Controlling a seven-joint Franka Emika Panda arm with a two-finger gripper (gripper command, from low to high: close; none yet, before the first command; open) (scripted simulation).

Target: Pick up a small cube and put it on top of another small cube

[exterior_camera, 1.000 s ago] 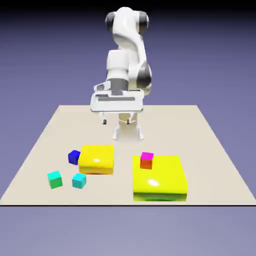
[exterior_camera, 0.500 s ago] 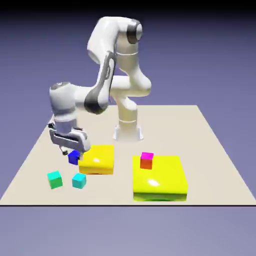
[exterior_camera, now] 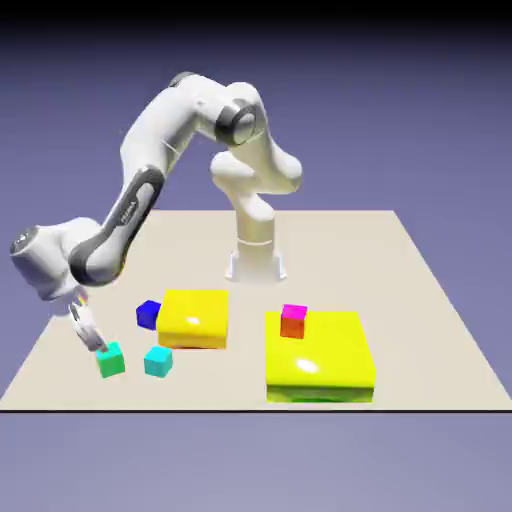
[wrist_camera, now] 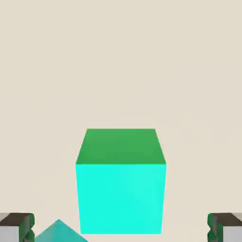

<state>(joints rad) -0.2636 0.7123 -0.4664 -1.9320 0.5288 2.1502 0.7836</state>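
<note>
The small cube [exterior_camera: 110,358], green with a teal top, rests on the table near its front left corner. My gripper [exterior_camera: 92,338] hangs low right beside and over it, jaws open. In the hand view the small cube [wrist_camera: 121,182] looms large between my two grey fingertips [wrist_camera: 16,227], with a gap to the tip on each side. My gripper [wrist_camera: 121,227] holds nothing. The other small cube [exterior_camera: 293,320], magenta on top with orange-red sides, sits on the back left part of the large yellow block [exterior_camera: 330,365].
A cyan cube [exterior_camera: 157,361] lies just to the exterior view's right of the green one; its corner [wrist_camera: 59,231] shows in the hand view. A dark blue cube [exterior_camera: 149,314] touches a smaller yellow block [exterior_camera: 195,318]. The table's front edge is near.
The arm has swung from the middle of the table to the exterior view's left and down, past the dark blue cube, to the green cube. The jaws stayed open.
</note>
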